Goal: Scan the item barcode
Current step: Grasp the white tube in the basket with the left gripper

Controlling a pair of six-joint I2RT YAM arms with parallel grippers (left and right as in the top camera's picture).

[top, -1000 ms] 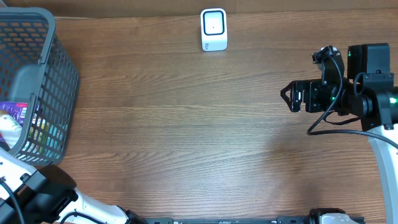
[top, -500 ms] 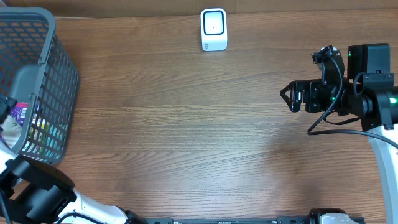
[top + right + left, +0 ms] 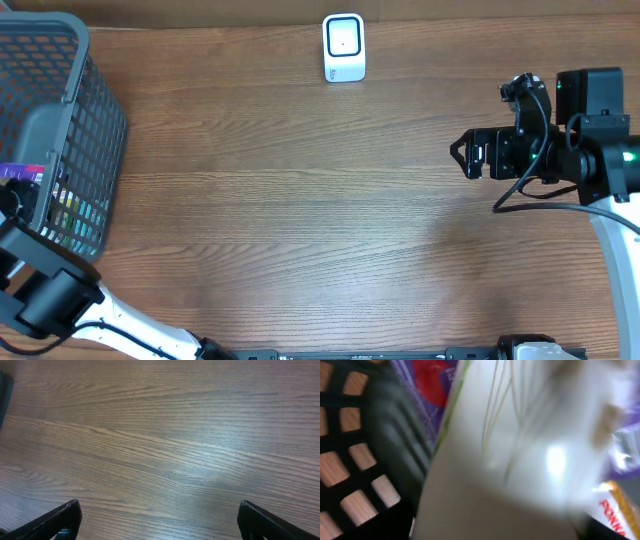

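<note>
A grey mesh basket stands at the table's left edge with several packaged items in it, among them a purple packet. My left arm reaches into it, and my left gripper is mostly hidden among the items. In the left wrist view a blurred white package fills the frame right against the camera, and the fingertips show dark and blurred at the bottom edge. A white barcode scanner stands at the far middle. My right gripper hangs open over bare wood at the right, its fingertips wide apart.
Beside the white package lie a purple and red packet and one with orange lettering. The basket's dark mesh wall runs along the left of that view. Bare wooden tabletop lies between basket, scanner and right arm.
My left arm has shifted at the basket's near corner and reaches further in. The purple packet has moved slightly. The right arm has stayed still.
</note>
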